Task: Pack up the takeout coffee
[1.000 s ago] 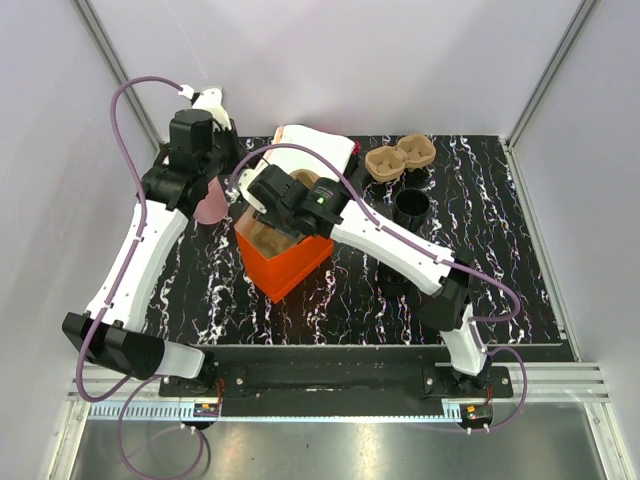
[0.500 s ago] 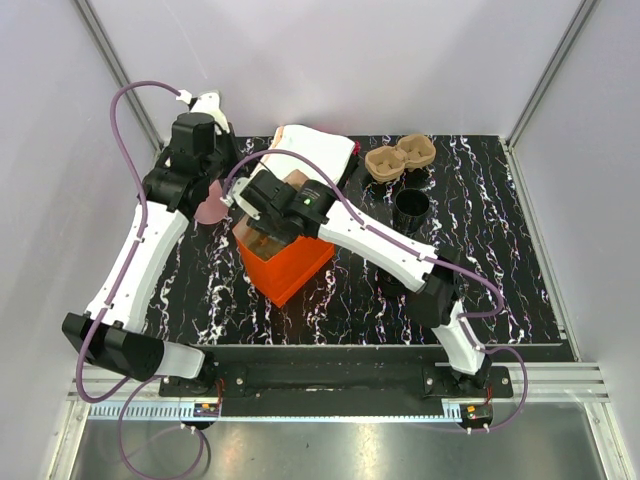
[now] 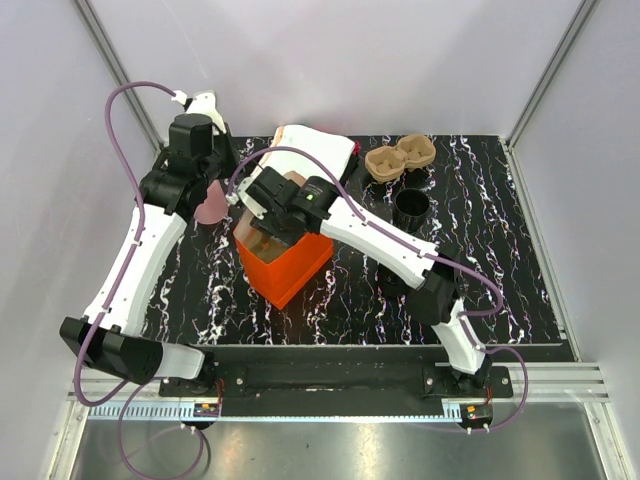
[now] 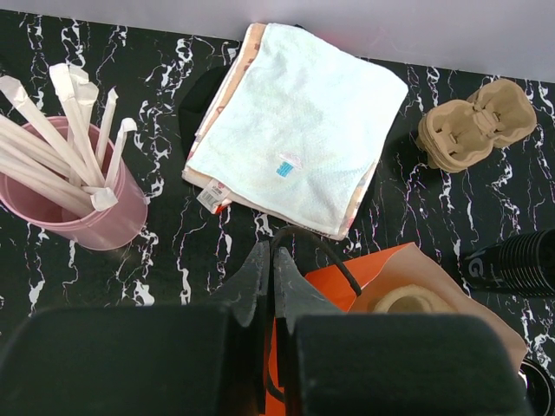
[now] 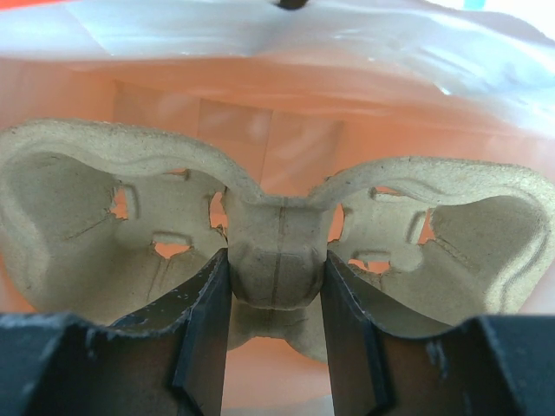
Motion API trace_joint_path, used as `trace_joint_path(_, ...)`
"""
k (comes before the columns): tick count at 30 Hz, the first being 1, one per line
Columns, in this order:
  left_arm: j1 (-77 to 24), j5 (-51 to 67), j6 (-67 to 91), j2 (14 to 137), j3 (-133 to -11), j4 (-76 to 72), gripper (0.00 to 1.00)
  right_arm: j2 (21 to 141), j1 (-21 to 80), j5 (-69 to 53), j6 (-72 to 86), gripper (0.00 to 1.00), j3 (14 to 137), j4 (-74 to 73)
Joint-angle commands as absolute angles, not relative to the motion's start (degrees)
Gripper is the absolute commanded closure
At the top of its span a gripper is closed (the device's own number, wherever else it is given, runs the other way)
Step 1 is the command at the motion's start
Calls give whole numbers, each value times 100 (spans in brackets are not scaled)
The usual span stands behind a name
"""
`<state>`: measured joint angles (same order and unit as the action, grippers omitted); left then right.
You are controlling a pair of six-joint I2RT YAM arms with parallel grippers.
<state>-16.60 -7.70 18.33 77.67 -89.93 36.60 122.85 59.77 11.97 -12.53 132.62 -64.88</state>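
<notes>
Reaching down into the open orange bag [image 3: 290, 268], the right gripper [image 5: 276, 260] has its two fingers clamped on the middle ridge of a brown cardboard tray [image 5: 78, 199]. One hollow of the tray spreads out to each side, and the bag's orange walls rise behind it. The left gripper [image 4: 270, 251] sits at the bag's far left edge. Its fingers are pressed tight together, and they seem to pinch the thin black handle [image 4: 323, 253] that loops up from the bag's rim. The black coffee cup [image 3: 411, 205] is not in the bag: it stands upright on the black marbled table [image 3: 500, 260], off to the right of the bag and clear of both arms. Just behind the cup is a spare cardboard tray [image 3: 398, 160]. A folded white towel [image 3: 315, 150] lies behind the bag, and a pink cup of white stirrers [image 4: 87, 204] stands to the left, near the left arm.
</notes>
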Motion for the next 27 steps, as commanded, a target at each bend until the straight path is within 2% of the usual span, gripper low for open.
trace_joint_path(1, -1670, -1037, 1854, 7550, -8982, 3463, 100, 12349, 5897, 905, -1125, 60, 13254, -6592)
trace_joint_path(12, -1670, -1037, 1846, 7576, -8930, 3419, 100, 12577, 5862, 870, -1222, 52, 13464, -6697)
trace_joint_path(15, -1670, -1037, 1846, 7576, -8921, 3428, 100, 12525, 5862, 905, -1336, 39, 13710, -6697)
trace_joint_path(17, -1679, -1028, 1846, 7585, -8912, 3419, 100, 12481, 5862, 958, -1449, 27, 13955, -6715)
trace_joint_path(20, -1679, -1011, 1837, 7585, -8895, 3410, 100, 12516, 5871, 1011, -1608, 17, 14482, -6890)
trace_joint_path(27, -1679, -1002, 1793, 7585, -8877, 3375, 100, 12516, 5871, 993, -1951, 6, 15257, -7102)
